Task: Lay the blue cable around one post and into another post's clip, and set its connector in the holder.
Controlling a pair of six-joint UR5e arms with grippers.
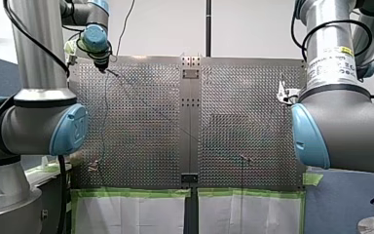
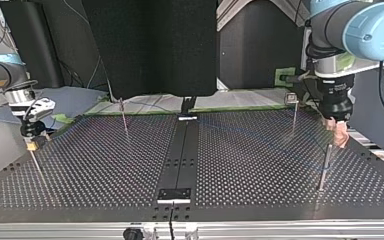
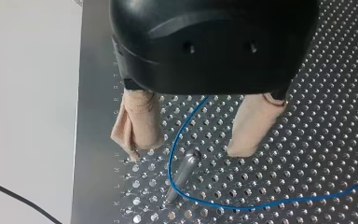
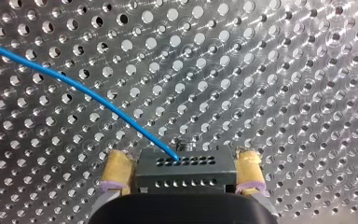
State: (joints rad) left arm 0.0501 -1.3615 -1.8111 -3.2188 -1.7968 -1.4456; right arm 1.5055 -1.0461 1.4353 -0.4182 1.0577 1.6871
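left gripper [image 3: 186, 153] straddles edge post [image 3: 181, 179]; right gripper [image 4: 182, 164] clamps connector [image 4: 186, 175].

Table [image 4: 284, 70]: perforated metal, bright, with a brushed sheen.
Blue cable [image 4: 88, 93]: smooth, slightly glossy plastic jacket.
Connector [image 4: 186, 173]: black matt plastic with rows of small holes.
Post [image 3: 184, 175]: smooth polished metal.
My left gripper [image 3: 185, 153]: glossy black plastic housing; beige pads [image 3: 137, 123], cloth-like and creased.
My right gripper [image 4: 182, 160]: yellowish pads [image 4: 116, 170], rough and foam-like.
Sheets [image 1: 131, 214], front view's lower edge: white, matt, paper-like, bordered with green tape [image 1: 126, 193].
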